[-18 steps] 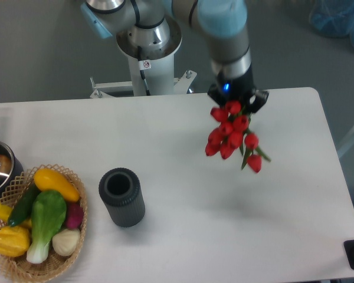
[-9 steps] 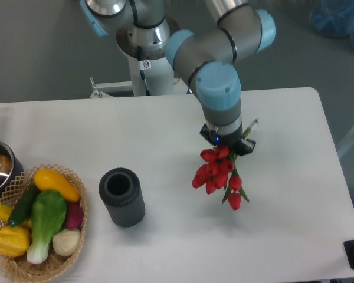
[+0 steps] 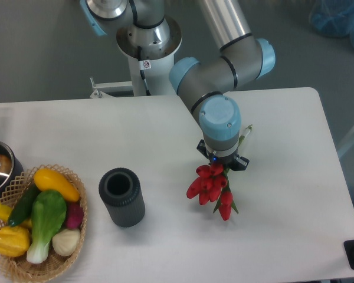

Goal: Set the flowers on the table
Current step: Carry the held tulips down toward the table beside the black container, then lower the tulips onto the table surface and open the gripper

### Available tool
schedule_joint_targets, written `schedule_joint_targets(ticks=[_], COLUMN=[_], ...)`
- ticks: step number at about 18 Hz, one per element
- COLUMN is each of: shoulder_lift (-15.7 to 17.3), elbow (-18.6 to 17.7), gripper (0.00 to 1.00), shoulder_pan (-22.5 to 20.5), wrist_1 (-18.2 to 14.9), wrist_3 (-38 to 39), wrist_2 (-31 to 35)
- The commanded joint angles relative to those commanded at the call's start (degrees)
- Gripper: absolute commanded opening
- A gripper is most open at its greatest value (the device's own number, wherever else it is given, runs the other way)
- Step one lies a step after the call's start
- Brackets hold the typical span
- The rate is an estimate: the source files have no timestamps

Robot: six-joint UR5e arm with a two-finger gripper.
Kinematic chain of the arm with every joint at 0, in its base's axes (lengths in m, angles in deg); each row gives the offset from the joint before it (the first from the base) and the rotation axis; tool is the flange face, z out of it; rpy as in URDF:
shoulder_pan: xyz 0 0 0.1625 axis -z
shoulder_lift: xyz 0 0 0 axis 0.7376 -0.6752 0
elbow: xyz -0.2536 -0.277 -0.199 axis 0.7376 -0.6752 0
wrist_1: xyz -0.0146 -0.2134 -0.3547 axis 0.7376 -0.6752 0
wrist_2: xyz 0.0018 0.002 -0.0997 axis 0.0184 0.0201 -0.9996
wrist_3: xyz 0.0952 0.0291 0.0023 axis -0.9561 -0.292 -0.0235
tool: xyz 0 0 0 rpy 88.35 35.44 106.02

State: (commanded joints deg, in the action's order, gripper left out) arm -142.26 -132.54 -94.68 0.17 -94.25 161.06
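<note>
While the hand [image 3: 223, 162] is pointing down from under the blue wrist joint, it is clamping the flowers [image 3: 211, 187] by their stems, its jaws closed on the bunch just above the red heads. The grip point itself is mostly hidden by the wrist, so only the bunch hanging from it is showing that the jaws are closed on something.

The flowers are hanging below and slightly to the picture's left of the hand. Their long axis is running on a slant, the stem ends and a green leaf tip poking out up and right behind the wrist, the tulip heads trailing down and left toward the counter [image 3: 295, 194]. I cannot tell whether the lowest heads are touching the white surface or hovering just above it.

The coming move is likely turning on that slant: the bunch needs lowering and laying along its length before release.

Further out, the dark cylinder [image 3: 122, 197] is standing well apart to the left, and beyond it the basket [image 3: 17, 263] of vegetables is sitting at the counter's edge.
</note>
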Motion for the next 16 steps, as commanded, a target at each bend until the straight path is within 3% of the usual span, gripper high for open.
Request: schedule_joint_targets(ticks=[13, 16], shoulder_lift=[-1.6, -1.8], elbow=[-0.9, -0.8], gripper=[0.29, 0.34], shoulder_pan=[0.8, 0.8], wrist_1=[0.3, 0.4], wrist_3=[0.4, 0.4], wrist_2=[0.1, 0.1])
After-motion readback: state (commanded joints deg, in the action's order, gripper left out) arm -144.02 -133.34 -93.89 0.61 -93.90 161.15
